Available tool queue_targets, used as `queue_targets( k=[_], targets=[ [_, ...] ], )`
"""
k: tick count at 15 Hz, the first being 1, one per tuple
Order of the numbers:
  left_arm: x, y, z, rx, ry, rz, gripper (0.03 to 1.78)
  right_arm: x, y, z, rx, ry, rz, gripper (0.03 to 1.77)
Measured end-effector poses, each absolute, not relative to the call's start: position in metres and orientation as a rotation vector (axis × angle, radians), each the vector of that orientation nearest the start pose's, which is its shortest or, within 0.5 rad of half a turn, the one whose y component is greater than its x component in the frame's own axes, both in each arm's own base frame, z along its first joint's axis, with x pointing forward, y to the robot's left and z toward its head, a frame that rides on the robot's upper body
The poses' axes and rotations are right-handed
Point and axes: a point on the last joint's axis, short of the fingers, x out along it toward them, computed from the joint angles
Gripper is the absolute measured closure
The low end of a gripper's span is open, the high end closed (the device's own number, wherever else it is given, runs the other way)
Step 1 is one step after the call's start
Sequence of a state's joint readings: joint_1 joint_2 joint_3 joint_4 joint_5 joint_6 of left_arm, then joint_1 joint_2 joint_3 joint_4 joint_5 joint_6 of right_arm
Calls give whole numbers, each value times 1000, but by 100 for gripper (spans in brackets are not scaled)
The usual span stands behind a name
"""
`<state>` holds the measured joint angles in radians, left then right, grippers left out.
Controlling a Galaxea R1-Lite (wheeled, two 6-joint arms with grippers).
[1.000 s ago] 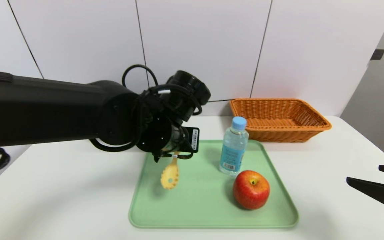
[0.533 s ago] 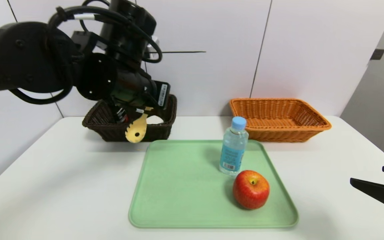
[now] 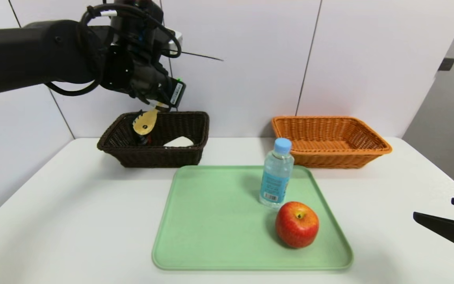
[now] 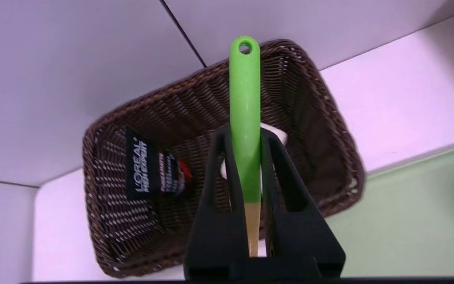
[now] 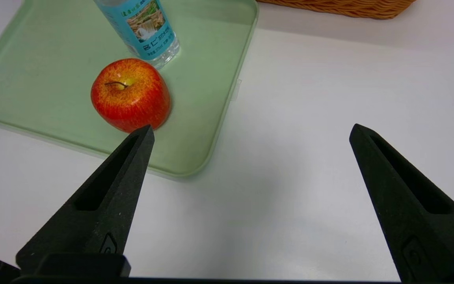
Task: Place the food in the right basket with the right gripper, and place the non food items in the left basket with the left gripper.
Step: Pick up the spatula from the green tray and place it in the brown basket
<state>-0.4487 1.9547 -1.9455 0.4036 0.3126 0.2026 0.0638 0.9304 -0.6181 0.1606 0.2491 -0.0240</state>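
Observation:
My left gripper [image 3: 159,103] is shut on a pasta spoon [image 3: 145,122] with a green handle [image 4: 244,90] and a tan head. It holds the spoon in the air above the dark brown left basket [image 3: 152,157], head hanging over the basket's left half. In the left wrist view the gripper [image 4: 245,133] clamps the handle over the basket [image 4: 325,130]. A red apple [image 3: 297,224] and a water bottle [image 3: 276,173] stand on the green tray [image 3: 211,236]. The orange right basket [image 3: 329,158] looks empty. My right gripper [image 3: 433,208] waits open at the table's right edge, right of the apple [image 5: 130,94].
The dark basket holds a black L'Oreal pack [image 4: 144,165] and a white item [image 3: 178,142]. The bottle [image 5: 140,27] stands just behind the apple on the tray [image 5: 34,79]. White table [image 3: 73,221] surrounds the tray; a wall runs close behind both baskets.
My left arm has lifted the spoon off the tray and carried it back and to the left, up over the dark basket. The right gripper has stayed put.

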Motion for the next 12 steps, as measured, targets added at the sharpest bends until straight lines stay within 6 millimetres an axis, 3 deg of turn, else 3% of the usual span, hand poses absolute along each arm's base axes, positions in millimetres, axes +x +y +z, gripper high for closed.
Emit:
queue_targets(
  k=[6, 12],
  targets=[
    [385, -152, 271, 679, 444, -214, 164, 100, 11, 212, 20, 471, 306, 9],
    [399, -155, 254, 779, 454, -246, 164, 100, 10, 210, 24, 475, 288, 9]
  ],
)
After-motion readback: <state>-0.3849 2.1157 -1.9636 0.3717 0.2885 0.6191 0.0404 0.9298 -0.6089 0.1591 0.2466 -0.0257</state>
